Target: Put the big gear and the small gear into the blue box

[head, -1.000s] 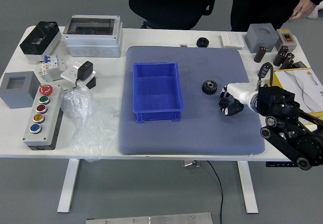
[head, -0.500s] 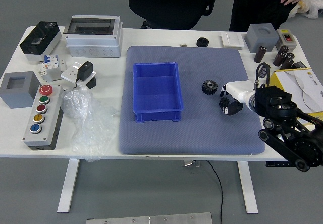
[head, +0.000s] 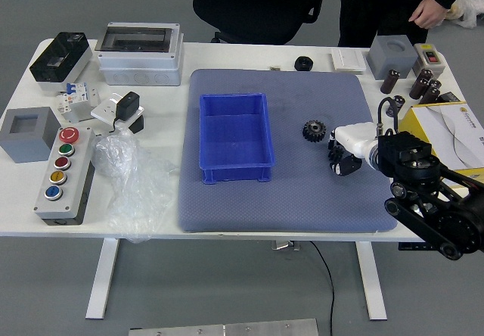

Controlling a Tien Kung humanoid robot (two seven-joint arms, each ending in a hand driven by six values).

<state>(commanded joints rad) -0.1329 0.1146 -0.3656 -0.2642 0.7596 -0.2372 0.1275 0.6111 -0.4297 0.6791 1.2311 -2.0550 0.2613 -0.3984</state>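
My right hand (head: 345,156), with its white back and black digits, reaches in from the right, low over the mat. Whether it grips anything cannot be told. A small dark gear shape (head: 335,154) shows at the hand's left side, mostly covered by it. The big black gear (head: 314,131) lies flat on the mat, just up and left of the hand and apart from it. Left of both, the blue box (head: 236,135) stands upright with nothing inside. My left arm is out of view.
Grey-blue mat (head: 302,207) lies under the box. A black round part (head: 303,63) sits behind the mat. At left are a button panel (head: 66,171) and plastic bag (head: 132,185); at right, a yellow box (head: 446,128). A person's hands (head: 429,13) hang beyond the table, touching nothing on it.
My right forearm has shifted slightly left and down, but the hand has stayed in about the same place. The person's hands have moved left.
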